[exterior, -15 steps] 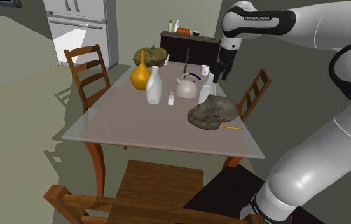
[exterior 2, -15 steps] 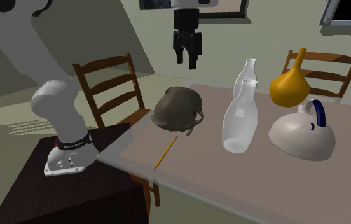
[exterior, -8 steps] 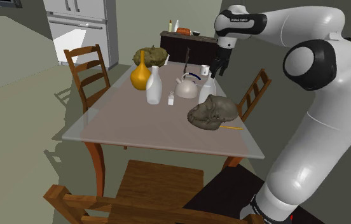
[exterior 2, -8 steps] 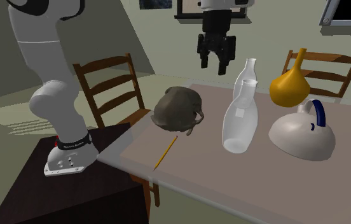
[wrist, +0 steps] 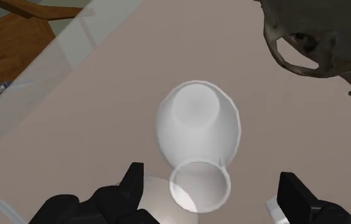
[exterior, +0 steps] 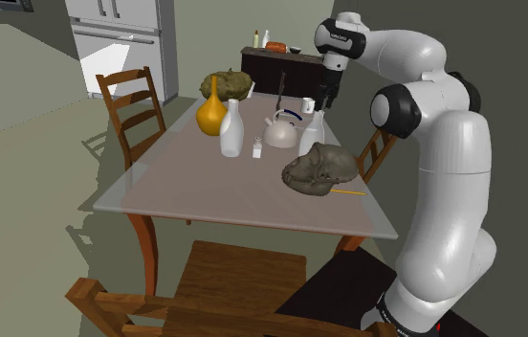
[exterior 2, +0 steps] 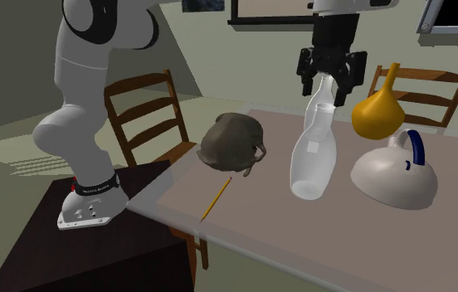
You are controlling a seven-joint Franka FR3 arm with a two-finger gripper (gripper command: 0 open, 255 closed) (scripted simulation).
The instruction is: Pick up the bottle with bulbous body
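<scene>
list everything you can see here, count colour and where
table: one, pale brown, centre
bottle: one, whitish, under the hand
second bottle: one, whitish, beside gourd vase
gourd vase: one, orange, far end in shoulder view
olive lump: one, behind gourd vase
kettle: one, white, blue handle, mid-table
shaker: one, white, by second bottle
dark lump: one, grey-brown, beside bottle
pencil: one, yellow, beside dark lump
chairs: at least three, brown, around table
arm: one, white
hand: one, black, open, flanking bottle's neck
</scene>
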